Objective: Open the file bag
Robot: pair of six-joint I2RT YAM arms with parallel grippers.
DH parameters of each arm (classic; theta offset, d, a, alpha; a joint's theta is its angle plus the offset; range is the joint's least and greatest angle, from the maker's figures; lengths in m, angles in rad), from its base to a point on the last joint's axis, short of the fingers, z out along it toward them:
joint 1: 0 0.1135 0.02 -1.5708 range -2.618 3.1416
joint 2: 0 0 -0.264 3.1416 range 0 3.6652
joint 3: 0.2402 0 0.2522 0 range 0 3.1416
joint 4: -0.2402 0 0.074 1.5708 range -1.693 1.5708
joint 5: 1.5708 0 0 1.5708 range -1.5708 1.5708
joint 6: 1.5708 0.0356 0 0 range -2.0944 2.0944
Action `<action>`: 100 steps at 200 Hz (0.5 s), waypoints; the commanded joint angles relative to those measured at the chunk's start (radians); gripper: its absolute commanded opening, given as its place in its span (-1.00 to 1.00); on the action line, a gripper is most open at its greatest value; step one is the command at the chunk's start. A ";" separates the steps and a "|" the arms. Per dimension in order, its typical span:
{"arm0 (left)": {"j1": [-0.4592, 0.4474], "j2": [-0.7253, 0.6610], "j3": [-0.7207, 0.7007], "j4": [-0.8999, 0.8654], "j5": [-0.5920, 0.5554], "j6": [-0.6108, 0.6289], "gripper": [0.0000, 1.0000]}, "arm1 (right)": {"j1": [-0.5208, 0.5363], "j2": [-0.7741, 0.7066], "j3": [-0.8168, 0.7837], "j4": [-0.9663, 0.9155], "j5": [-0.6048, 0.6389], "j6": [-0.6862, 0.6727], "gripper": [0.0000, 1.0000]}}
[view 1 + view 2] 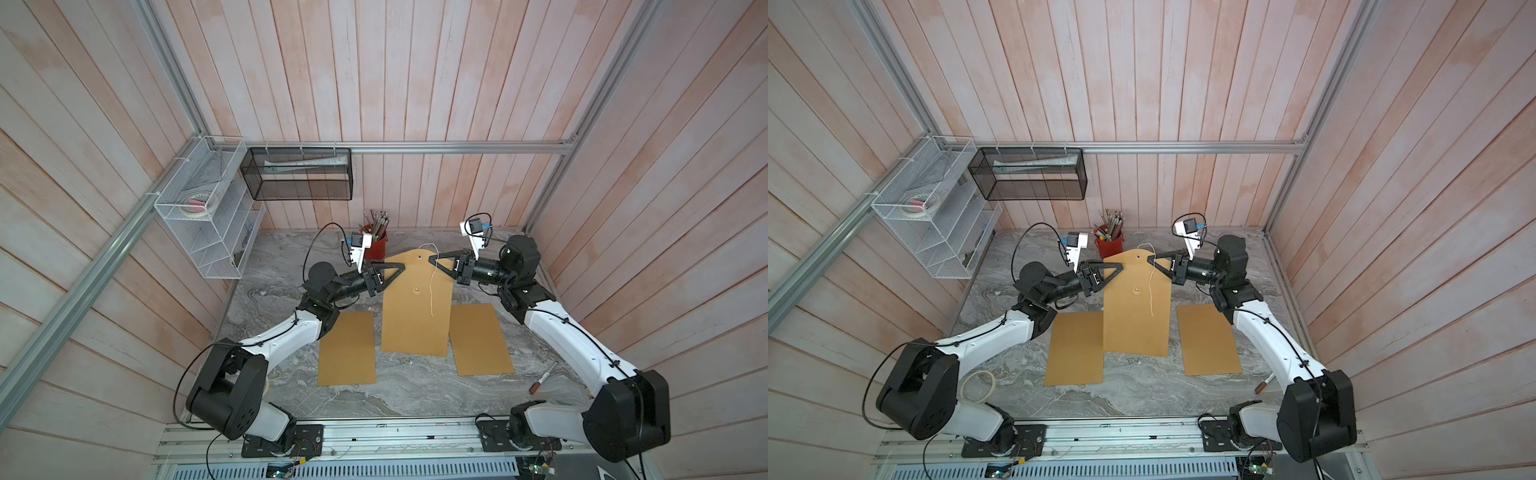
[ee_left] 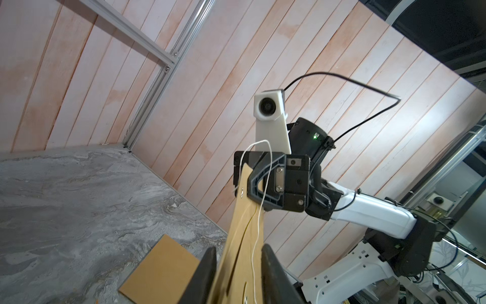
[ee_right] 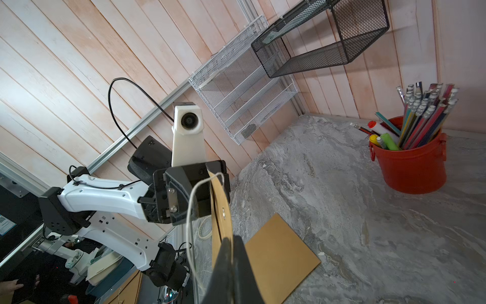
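Now, right tool (image 1: 431,259) pinching file bag (image 1: 409,328), left tool (image 1: 400,267) slightly spread around it

File bag (image 1: 414,320) looks like matt brown kraft paper (thin white string (image 1: 430,291)), bench (image 1: 415,395) is smooth grey marble-look, walls (image 1: 415,83) wooden planks.

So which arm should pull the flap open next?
Probably right. The right gripper is shut on the file bag at its top flap; the left gripper straddles the edge, jaws apart.
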 commanded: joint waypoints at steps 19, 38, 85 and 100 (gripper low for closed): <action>0.007 0.029 0.025 0.095 0.004 -0.050 -0.86 | -0.001 -0.015 -0.012 -0.013 -0.011 -0.023 -1.00; 0.007 0.024 0.013 0.098 0.002 -0.049 -1.00 | -0.001 -0.015 -0.012 -0.012 -0.008 -0.022 -1.00; 0.021 0.001 -0.021 0.101 -0.059 -0.043 -1.00 | -0.001 -0.039 -0.047 -0.018 0.005 -0.017 -0.65; 0.032 -0.003 -0.035 0.110 -0.088 -0.044 -1.00 | -0.001 -0.058 -0.069 -0.027 0.005 -0.018 -0.56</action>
